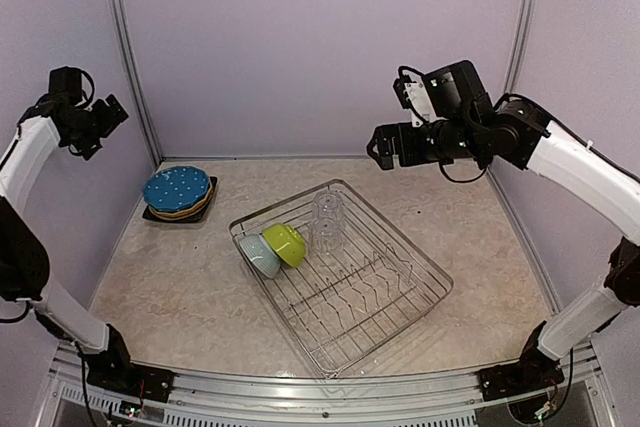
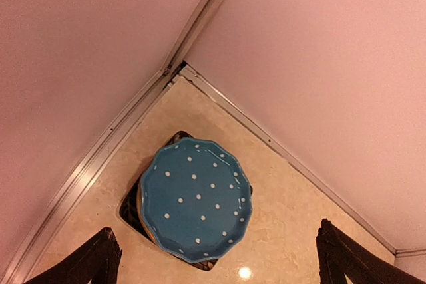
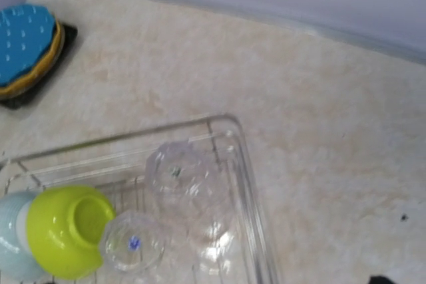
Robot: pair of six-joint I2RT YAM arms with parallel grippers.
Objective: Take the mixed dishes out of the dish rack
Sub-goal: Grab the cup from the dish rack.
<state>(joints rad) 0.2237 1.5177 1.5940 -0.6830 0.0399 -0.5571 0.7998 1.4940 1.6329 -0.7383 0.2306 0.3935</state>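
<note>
My left gripper (image 1: 112, 113) released above the blue-dotted plate (image 1: 177, 188) at ten o'clock; my right gripper (image 1: 380, 145): open.

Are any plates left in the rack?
No, the dish rack holds only the lime bowl, the pale-blue bowl and two clear glasses.

silver wire dish rack (image 1: 345, 282), glossy blue-dotted plate (image 2: 196, 199).
</note>
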